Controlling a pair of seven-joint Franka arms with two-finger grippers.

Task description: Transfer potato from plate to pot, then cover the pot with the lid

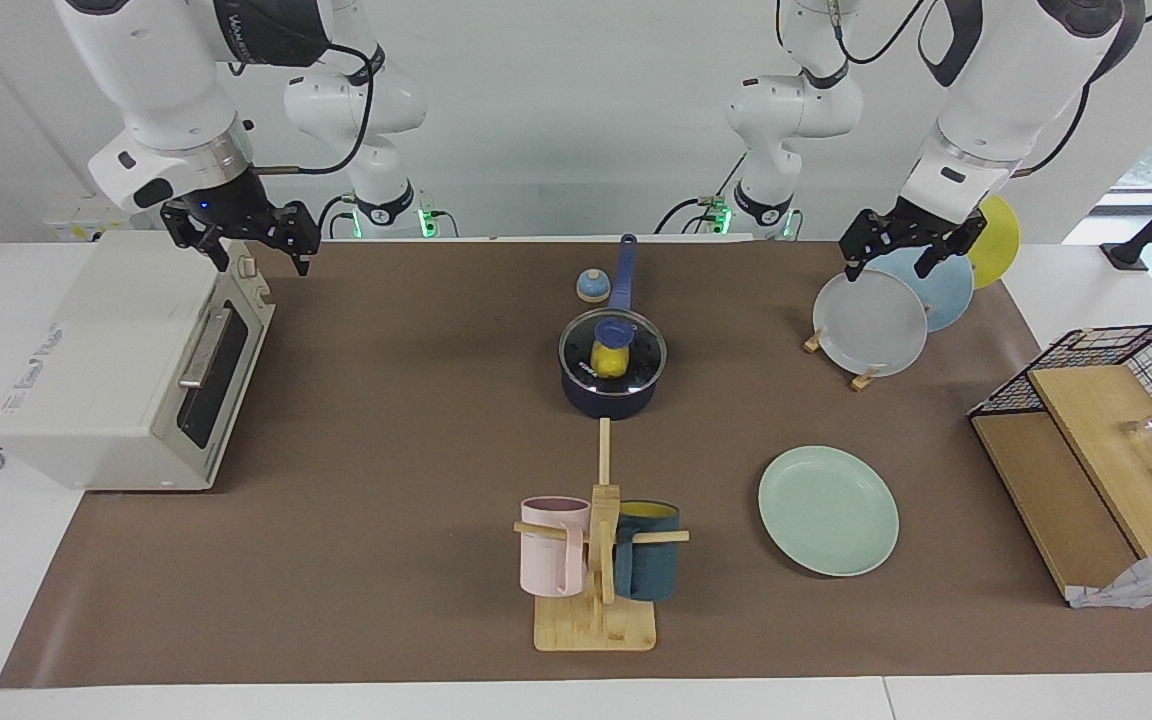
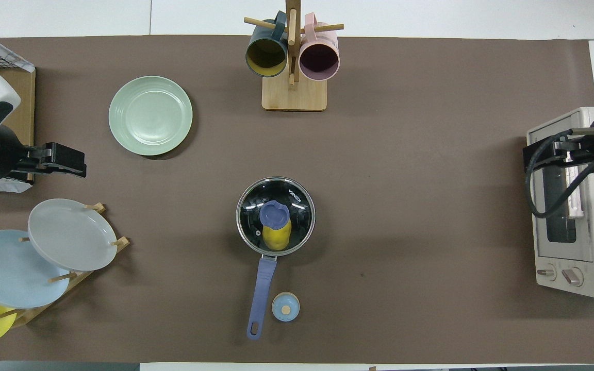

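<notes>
Small lumpy yellow potato inside dark navy saucepan pot under clear glass lid, mid-worktop between grippers, pale mint-green round plate bare, left gripper over plate rack, open, empty, right gripper over toaster oven, open, empty.

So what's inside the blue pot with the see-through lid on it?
A yellow potato sits inside the pot, seen through the glass lid. The lid's blue knob covers part of the potato, so that bit is hidden.
</notes>
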